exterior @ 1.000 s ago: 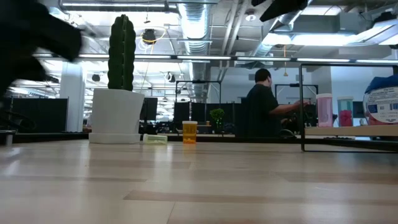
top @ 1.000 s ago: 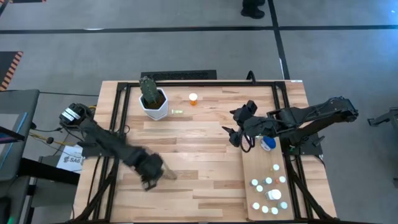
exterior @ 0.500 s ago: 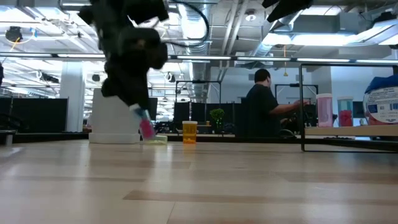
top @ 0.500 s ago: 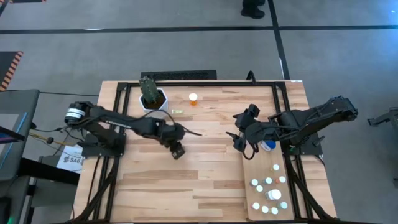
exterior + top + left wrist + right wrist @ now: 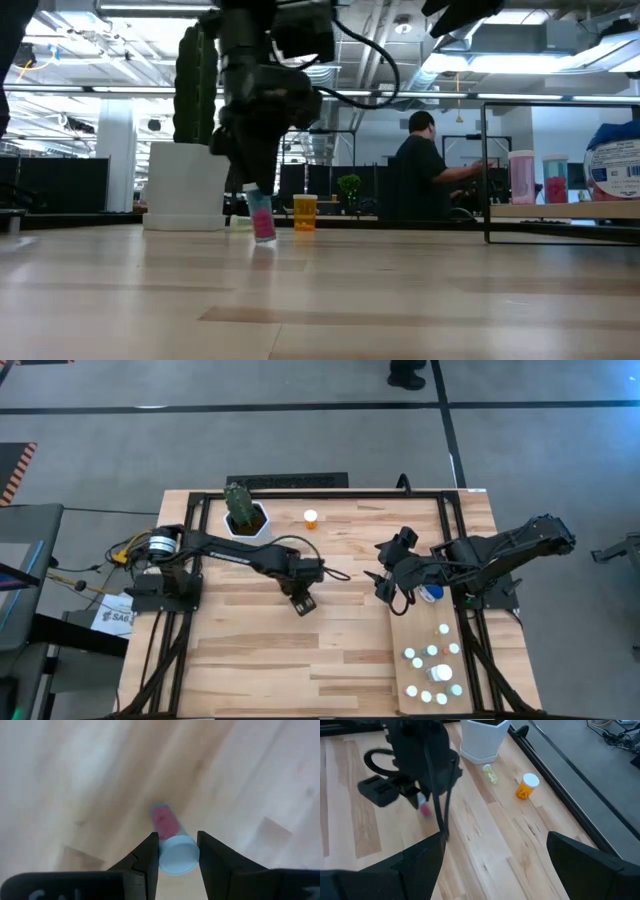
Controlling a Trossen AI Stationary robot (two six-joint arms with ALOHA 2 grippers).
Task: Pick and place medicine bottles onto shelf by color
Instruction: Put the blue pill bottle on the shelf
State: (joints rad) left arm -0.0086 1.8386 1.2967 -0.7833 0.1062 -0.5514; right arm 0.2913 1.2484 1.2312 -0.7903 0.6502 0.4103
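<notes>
My left gripper (image 5: 303, 603) hangs over the middle of the table, pointing steeply down, shut on a small pink vial (image 5: 262, 222) with a pale blue cap. My right gripper (image 5: 385, 585) stands open and raised beside the far end of the shelf (image 5: 425, 642), with nothing between its fingers (image 5: 495, 865). The pale shelf panel lies flat on the table's right side. Several small medicine bottles (image 5: 432, 670) stand on its near half, and a blue-labelled bottle (image 5: 431, 591) stands at its far end. An orange bottle (image 5: 311, 519) stands and a yellow-green vial (image 5: 285, 538) lies near the far edge. My left gripper pinches the pink vial at its capped upper end (image 5: 176, 855) between its two fingers (image 5: 147, 857). The fingers come from above, slanting down, and lie along the vial. The vial hangs below them nearly upright, with its pink lower end (image 5: 264, 233) pointing at the tabletop.
A white pot with a cactus (image 5: 246, 520) stands at the far left of the table. A black frame rail (image 5: 320, 493) runs round the table's edges. A person (image 5: 420, 165) sits in the room beyond the table. Bare wood lies between the two grippers.
My left gripper has swept from the table's near left toward the right and far edge to the middle, staying shut. The pink vial has come with it, hanging below the fingers.
</notes>
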